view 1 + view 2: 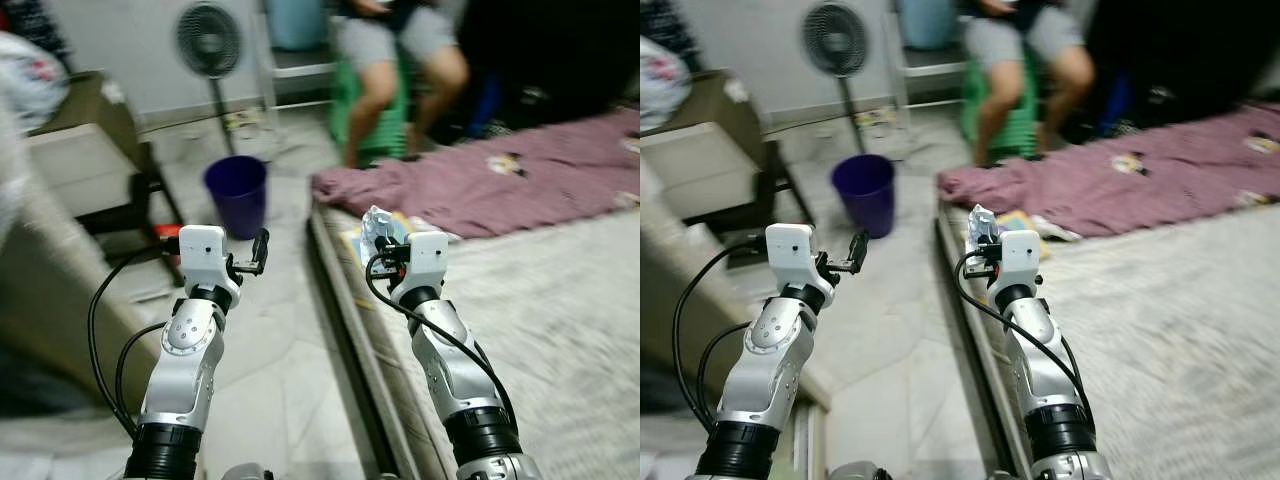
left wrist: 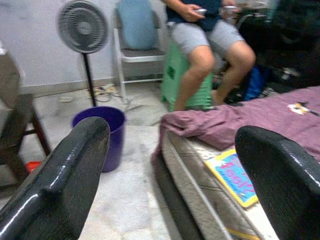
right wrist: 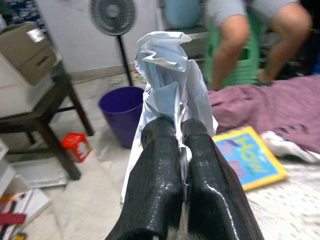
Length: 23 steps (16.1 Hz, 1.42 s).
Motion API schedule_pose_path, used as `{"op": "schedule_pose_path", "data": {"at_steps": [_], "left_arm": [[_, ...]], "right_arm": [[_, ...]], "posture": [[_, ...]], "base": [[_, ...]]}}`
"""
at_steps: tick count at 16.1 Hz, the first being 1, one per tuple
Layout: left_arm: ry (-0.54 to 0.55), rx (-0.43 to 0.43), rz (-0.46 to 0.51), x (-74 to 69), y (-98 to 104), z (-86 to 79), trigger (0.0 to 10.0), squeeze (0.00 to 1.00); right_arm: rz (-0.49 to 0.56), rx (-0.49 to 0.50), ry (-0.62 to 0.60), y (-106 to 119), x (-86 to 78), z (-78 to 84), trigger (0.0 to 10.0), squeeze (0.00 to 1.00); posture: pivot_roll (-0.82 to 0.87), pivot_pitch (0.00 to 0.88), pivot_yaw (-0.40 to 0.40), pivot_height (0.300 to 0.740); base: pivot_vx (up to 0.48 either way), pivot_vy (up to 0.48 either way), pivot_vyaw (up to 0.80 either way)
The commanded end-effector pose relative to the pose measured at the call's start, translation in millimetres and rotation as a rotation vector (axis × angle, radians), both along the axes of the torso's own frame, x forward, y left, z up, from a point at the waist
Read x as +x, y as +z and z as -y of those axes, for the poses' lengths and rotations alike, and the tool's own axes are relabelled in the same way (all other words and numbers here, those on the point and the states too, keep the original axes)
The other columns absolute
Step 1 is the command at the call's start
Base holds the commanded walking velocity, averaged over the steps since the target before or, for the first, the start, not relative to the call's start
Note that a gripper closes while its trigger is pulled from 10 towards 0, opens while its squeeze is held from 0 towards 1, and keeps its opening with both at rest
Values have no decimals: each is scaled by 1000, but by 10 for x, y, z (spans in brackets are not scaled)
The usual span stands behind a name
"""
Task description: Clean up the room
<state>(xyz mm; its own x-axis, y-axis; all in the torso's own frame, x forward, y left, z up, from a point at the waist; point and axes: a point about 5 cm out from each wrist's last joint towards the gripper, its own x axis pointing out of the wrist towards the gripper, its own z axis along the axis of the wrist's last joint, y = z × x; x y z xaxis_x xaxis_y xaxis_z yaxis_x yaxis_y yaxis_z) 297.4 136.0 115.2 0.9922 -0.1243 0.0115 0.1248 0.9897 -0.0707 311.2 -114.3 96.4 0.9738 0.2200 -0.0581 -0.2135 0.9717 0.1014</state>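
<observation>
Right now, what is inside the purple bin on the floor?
The purple bin looks dark inside; nothing can be made out, and its bottom is hidden by the near wall. The right gripper holds crumpled paper.

You are looking at glossy black fingers (image 3: 200,170) pinching crinkled white paper (image 3: 167,75), thin and creased. Beyond, a smooth purple plastic bin (image 3: 122,112) is sitting on pale, polished floor tiles (image 2: 130,200). A soft matt mauve cloth (image 1: 500,185) is lying rumpled over the mattress (image 1: 560,320), beside a glossy book cover (image 3: 250,157).
</observation>
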Motion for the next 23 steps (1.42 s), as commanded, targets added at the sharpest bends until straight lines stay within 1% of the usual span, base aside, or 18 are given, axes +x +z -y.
{"op": "schedule_pose_path", "data": {"at_steps": [1, 14, 16, 18, 20, 21, 23], "left_arm": [[12, 11, -5, 9, -5, -31, 10000, 0], [10, 8, 1, 42, 14, -14, 10000, 0], [11, 6, 2, 45, 16, -11, 10000, 0], [12, 4, 3, 50, 16, -7, 10000, 0], [13, 2, 3, 52, 18, -3, 10000, 0], [13, 1, 4, 54, 17, 0, 10000, 0], [13, -1, 4, 54, 17, -1, 10000, 0]], "right_arm": [[-4, 8, 18, 11, 10, -38, 10000, 0], [-7, 7, 13, 20, 41, -26, 10000, 0], [8, 14, 13, 37, 41, -22, 10000, 0], [29, 24, 13, 60, 41, -11, 10000, 0], [26, 20, 17, 60, 40, -14, 10000, 0], [8, 19, 9, 37, 47, -9, 10000, 0], [6, 17, 5, 35, 50, -3, 10000, 0]], "posture": [[79, 0, 42, 740], [76, 0, 41, 740], [75, 0, 40, 740], [74, 0, 39, 740], [74, 0, 38, 740], [74, 0, 37, 740], [74, 0, 37, 740]], "base": [[0, 0, -800], [0, 0, -800], [0, 0, -800], [0, 0, 0], [0, 0, 0], [0, 0, -800], [0, 0, -800]]}}
